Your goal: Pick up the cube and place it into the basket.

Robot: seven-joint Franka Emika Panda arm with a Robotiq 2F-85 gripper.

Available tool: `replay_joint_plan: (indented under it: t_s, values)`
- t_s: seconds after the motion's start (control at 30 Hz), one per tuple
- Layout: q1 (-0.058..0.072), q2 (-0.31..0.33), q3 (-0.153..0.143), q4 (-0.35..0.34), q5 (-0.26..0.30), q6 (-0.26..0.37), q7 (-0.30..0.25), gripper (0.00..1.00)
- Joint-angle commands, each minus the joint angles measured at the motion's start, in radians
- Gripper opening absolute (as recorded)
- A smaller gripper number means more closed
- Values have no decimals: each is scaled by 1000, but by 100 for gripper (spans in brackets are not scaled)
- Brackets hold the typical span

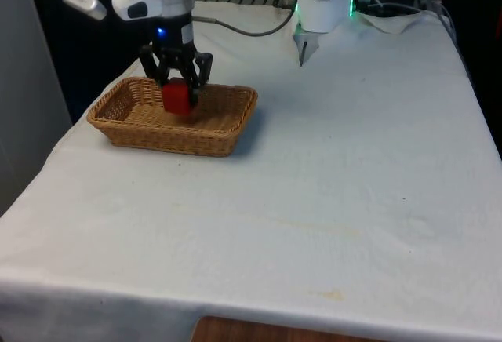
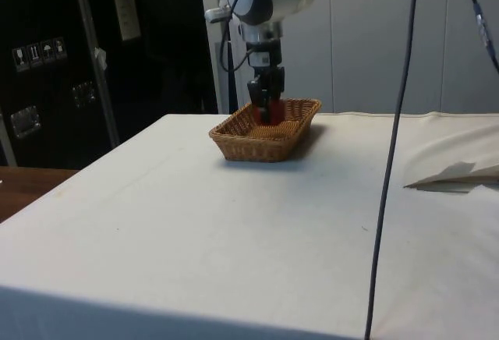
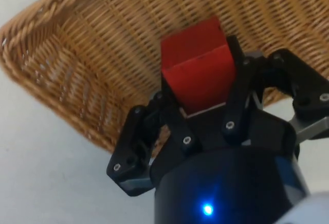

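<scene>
A red cube [image 1: 176,96] hangs between the fingers of my black gripper [image 1: 178,89], which is shut on it. It sits just inside a shallow brown wicker basket [image 1: 169,140] at the front view's left, at about rim height. From the side, the gripper [image 2: 269,111] reaches down into the basket [image 2: 261,146] with the cube [image 2: 274,113] showing red between the fingers. In the wrist view the cube [image 3: 198,62] is held slightly tilted in the gripper [image 3: 200,72] above the basket's woven floor [image 3: 103,34].
The basket stands near the table's edge on the front view's left. White cloth [image 1: 329,177] spreads wide in front of and beside it. A black cable [image 2: 390,161] hangs in the side view's foreground, with a fold of cloth [image 2: 456,175] nearby.
</scene>
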Motion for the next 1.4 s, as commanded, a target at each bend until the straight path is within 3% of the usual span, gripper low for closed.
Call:
replay_joint_plan:
  t_s: [0.0,0.23,0.3,0.33,0.5,0.57,0.8,0.83,0.87,1.2,1.23,1.3,1.37]
  values:
    - [-11,16,10,10,20,5,-21,0]
    - [-11,61,4,36,57,5,-65,0]
    - [-3,66,-5,38,52,0,-58,0]
    - [-9,60,2,35,64,4,-68,0]
    - [-5,64,-3,37,60,2,-65,2]
    - [-4,64,-4,37,59,1,-64,16]
    - [-3,66,-5,38,57,0,-62,84]
    - [-3,66,-5,38,56,0,-62,97]
    - [-3,66,-5,38,56,0,-62,100]
    - [2,43,-15,39,50,-15,-54,100]
    - [-3,58,-8,43,57,-4,-61,100]
    - [6,24,-20,39,47,-28,-51,100]
    - [7,10,-23,40,45,-40,-48,100]
